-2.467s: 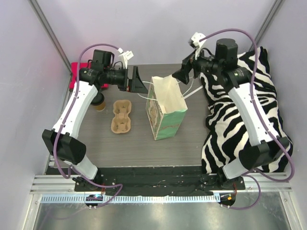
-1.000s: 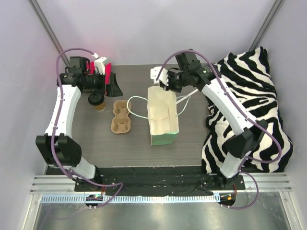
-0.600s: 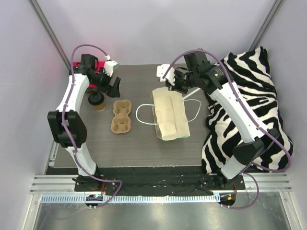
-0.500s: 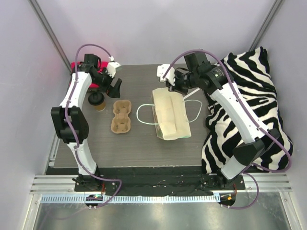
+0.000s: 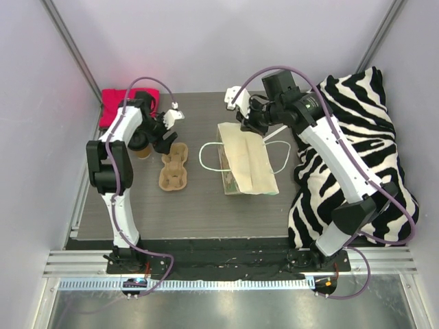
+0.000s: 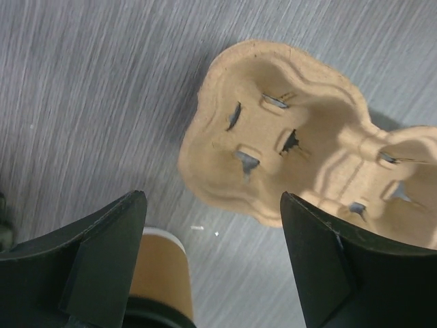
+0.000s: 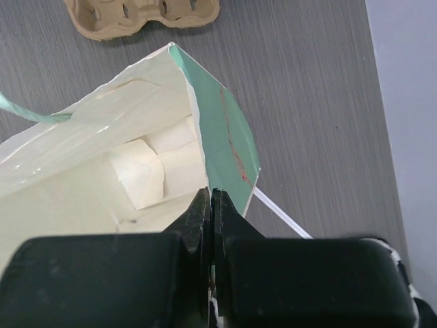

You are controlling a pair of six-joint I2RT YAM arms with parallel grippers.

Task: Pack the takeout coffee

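Observation:
The takeout coffee is a tan paper cup (image 5: 142, 150) with a black lid (image 6: 145, 318), standing at the left of the table. My left gripper (image 5: 162, 137) hovers open just right of it, and the cup (image 6: 158, 270) stands to the left of the jaws without being clamped. The white-and-green paper bag (image 5: 248, 161) stands upright mid-table with its mouth open upward. My right gripper (image 7: 210, 198) is shut on the bag's rim (image 7: 222, 137), and the bag's pale inside (image 7: 102, 171) shows nothing in it.
A beige pulp cup carrier (image 5: 173, 166) lies between cup and bag, right under the left jaws (image 6: 287, 157). A zebra-print cushion (image 5: 357, 151) fills the right side. A red object (image 5: 115, 103) sits at the back left corner. The bag's handles (image 5: 206, 154) loop out in the air.
My left gripper swung from the back left down beside the cup, jaws slightly narrower. The right gripper closed on the bag's rim.

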